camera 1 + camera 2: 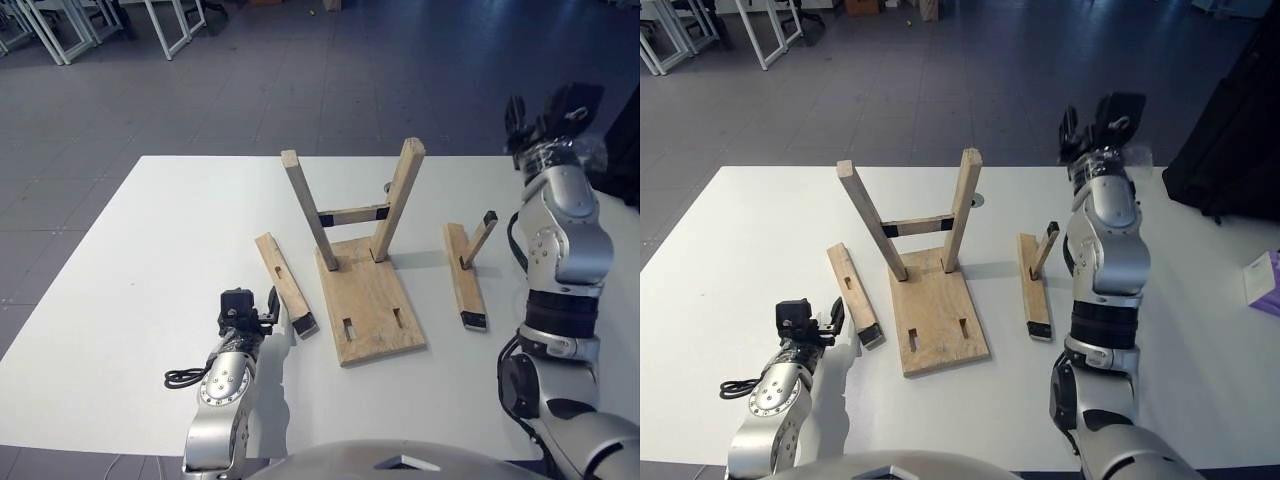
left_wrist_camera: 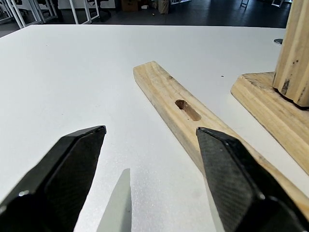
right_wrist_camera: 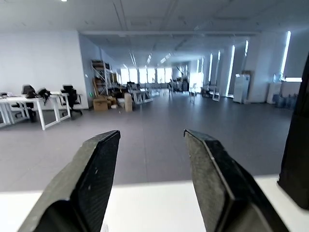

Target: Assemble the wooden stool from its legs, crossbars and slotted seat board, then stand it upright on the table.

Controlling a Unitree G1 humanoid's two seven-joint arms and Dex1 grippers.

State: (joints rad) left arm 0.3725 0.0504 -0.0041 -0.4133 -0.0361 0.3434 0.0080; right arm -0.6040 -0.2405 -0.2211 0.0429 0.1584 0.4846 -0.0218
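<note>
Half done, we reckon: leg pair (image 1: 308, 208) + crossbar (image 1: 352, 214) in seat board (image 1: 372, 310); left leg (image 1: 283, 280), right leg (image 1: 464, 285) loose; left tool (image 2: 149, 133), right tool (image 3: 152, 133) part open, empty.

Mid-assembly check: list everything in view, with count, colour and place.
Table: 1, white, under everything.
Seat board: 1, pale wood, flat, centre.
Upright legs: 2, wood, standing in the board.
Crossbar: 1, wood, black ends, joining them.
Loose legs: 2, wood, flat either side of board.
Second crossbar: 1, wood, tilted up from right loose leg.
Cable: 1, black, by left arm.
Left claw: 1, black, open, low beside left loose leg.
Right claw: 1, black, open, raised at far right.
</note>
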